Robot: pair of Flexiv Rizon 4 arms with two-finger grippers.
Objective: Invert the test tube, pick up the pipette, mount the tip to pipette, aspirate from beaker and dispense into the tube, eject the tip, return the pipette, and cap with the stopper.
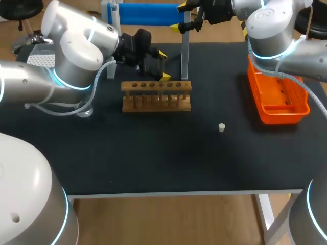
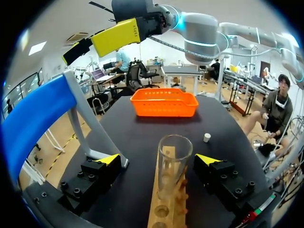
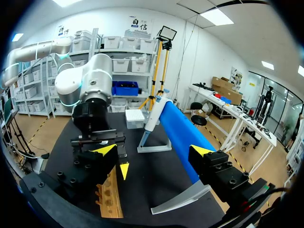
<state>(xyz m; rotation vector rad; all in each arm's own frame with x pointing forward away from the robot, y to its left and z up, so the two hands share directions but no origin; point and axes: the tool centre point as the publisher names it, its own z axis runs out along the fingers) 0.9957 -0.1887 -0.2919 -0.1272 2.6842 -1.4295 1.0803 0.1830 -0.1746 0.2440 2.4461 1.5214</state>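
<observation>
Nearest, stubby white stopper (image 1: 222,127) on matte table (image 1: 153,163); clear glass tube (image 2: 173,161) stands, seemingly untouched, inside my wide-open left gripper (image 2: 158,160); right gripper (image 3: 154,151) gapes too.

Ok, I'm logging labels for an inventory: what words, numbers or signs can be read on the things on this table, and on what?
Right end effector: small dark print on one yellow finger, too blurred to read.
Test tube, wooden rack, orange basket, stopper: no text shows on any of them.
</observation>
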